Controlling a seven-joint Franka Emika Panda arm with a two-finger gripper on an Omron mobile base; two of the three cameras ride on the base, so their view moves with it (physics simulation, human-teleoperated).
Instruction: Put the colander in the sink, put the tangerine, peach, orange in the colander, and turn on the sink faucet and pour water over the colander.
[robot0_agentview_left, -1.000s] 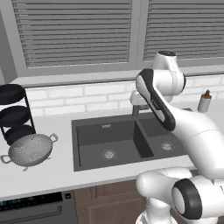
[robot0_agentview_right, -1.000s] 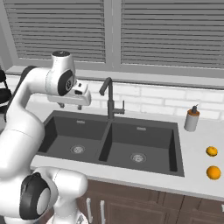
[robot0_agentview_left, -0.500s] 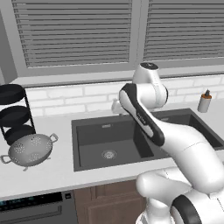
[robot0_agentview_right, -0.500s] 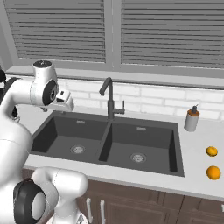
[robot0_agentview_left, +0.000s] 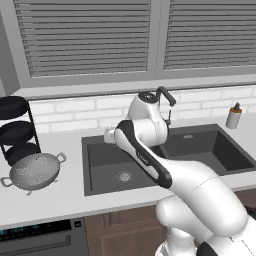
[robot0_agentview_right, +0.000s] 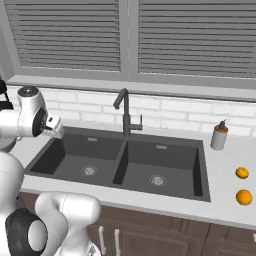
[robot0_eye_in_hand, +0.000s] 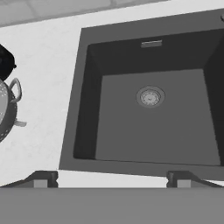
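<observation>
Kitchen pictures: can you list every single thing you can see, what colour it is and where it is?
Silver-grey metal colander dotted with holes: one, on the white counter left of the sink, in front of the rack.
Black round three-shelf rack: one, far left, by the wall.
Dark grey double-basin sink: one, set in the counter; both basins have nothing in them.
Dark grey gooseneck faucet: one, behind the sink's divider; no water running.
Small beige soap bottle: one, right of the sink.
Round orange fruits: two, on the counter at far right.
Grey window blinds: two panels, above the white brick wall.
White robot arm's gripper: one, open, above the sink's left basin.
</observation>
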